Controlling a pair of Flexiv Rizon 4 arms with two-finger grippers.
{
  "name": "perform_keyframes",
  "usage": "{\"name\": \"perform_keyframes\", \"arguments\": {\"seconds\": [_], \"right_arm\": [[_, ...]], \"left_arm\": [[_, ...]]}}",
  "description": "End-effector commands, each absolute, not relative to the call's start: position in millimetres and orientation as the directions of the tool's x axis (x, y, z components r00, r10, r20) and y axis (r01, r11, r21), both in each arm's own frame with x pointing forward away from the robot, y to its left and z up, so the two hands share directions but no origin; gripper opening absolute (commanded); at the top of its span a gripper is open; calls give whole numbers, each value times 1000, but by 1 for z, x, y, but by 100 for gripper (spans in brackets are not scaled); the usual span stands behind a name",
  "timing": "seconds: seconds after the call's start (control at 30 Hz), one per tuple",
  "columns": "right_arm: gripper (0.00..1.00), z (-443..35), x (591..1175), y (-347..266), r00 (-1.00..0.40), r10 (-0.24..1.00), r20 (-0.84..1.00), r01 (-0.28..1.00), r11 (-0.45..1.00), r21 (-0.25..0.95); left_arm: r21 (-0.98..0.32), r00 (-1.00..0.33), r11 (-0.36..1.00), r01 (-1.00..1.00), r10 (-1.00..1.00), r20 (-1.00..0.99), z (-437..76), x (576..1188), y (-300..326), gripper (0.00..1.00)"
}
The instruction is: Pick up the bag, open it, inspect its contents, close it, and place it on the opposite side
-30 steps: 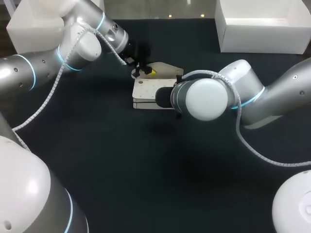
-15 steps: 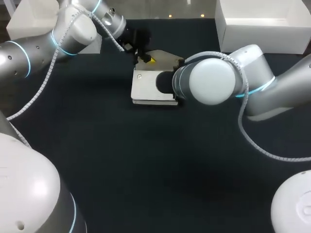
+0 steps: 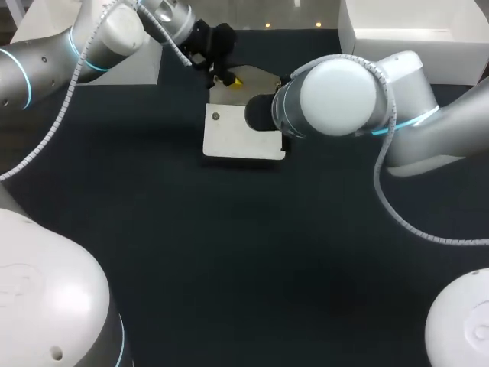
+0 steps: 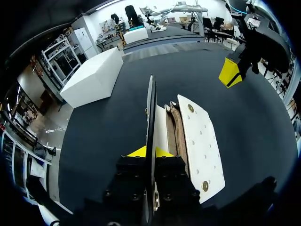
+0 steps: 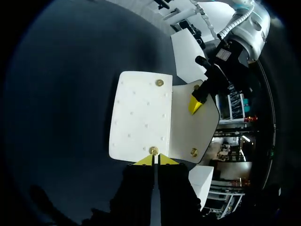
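Left gripper (image 4: 149, 151) is clamped on the opened flap (image 5: 193, 127), seen edge-on between its fingers. Right gripper (image 5: 153, 160) has its fingers pressed together on nothing. Bag (image 3: 237, 138) is at the far middle of the table, its long axis running straight ahead from the left gripper toward the right one, so they face it from opposite short ends. Judgement: the left arm has the only hold; the right tips sit just beside the end snap (image 5: 154, 150), contact not resolvable, best placed to steady the body for inspection.
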State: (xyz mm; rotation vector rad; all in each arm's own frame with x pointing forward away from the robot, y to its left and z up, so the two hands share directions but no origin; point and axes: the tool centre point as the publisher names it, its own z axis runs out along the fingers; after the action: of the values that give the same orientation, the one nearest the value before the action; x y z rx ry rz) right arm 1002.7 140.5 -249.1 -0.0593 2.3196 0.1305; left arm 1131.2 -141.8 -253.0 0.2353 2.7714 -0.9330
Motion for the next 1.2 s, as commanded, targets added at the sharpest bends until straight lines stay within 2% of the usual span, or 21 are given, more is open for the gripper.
{"name": "perform_keyframes", "arguments": {"seconds": [0.03,0.2,0.57,0.9,1.2], "right_arm": [[0,-239,1009,143,-712,-9,-702,-70,996,59],[0,-231,1020,143,-770,11,-638,-53,995,81],[0,-231,1020,143,-770,11,-638,-53,995,81],[0,-231,1047,152,-777,12,-630,-59,994,92],[0,-238,1068,156,-778,5,-628,-69,993,92]], "left_arm": [[-573,-965,796,197,54,-257,-243,1119,-140,0],[-577,-969,800,164,20,-247,-239,1119,-134,0],[-577,-969,800,164,20,-247,-239,1119,-134,0],[-624,-991,776,95,16,-130,-230,1120,-135,0],[-640,-994,764,84,23,-103,-227,1114,-134,0]]}}
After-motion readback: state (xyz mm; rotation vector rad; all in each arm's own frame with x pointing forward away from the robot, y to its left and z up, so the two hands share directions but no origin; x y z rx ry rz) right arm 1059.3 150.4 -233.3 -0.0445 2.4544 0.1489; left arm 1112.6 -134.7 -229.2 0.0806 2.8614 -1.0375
